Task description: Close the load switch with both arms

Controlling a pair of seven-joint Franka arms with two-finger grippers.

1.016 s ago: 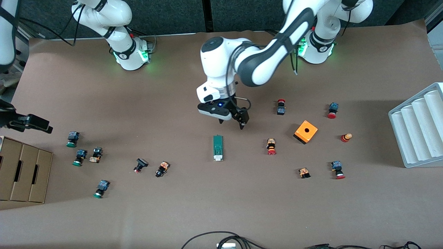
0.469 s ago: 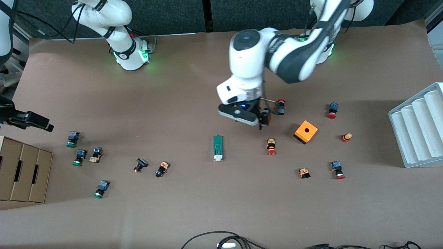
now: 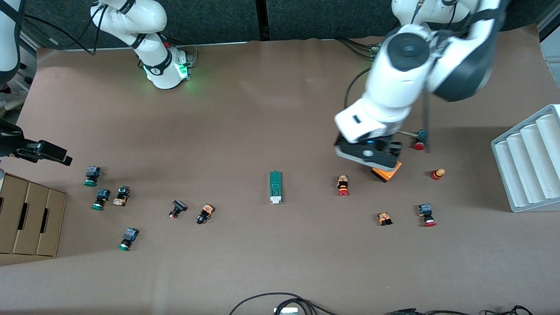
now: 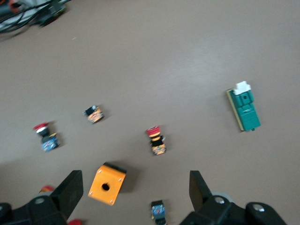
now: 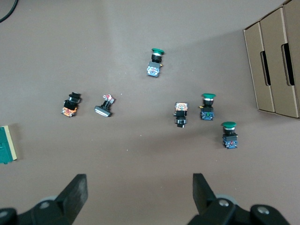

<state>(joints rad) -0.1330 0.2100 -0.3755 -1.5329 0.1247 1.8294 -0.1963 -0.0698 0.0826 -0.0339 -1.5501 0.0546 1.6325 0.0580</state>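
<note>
Load switch (image 3: 275, 187): green block with a white slider at one end, lying flat on the table mid-way between the two arms' ends, well apart from both sets of fingers and touched by neither. I judge the closing already over; no approach or push on the slider is left. Left gripper (image 4: 133, 194): fingers wide apart, empty, over the orange box (image 3: 386, 171). Right gripper (image 5: 139, 193): fingers wide apart, empty, over the green push buttons (image 5: 208, 107), near the cardboard boxes (image 3: 27, 218).
</note>
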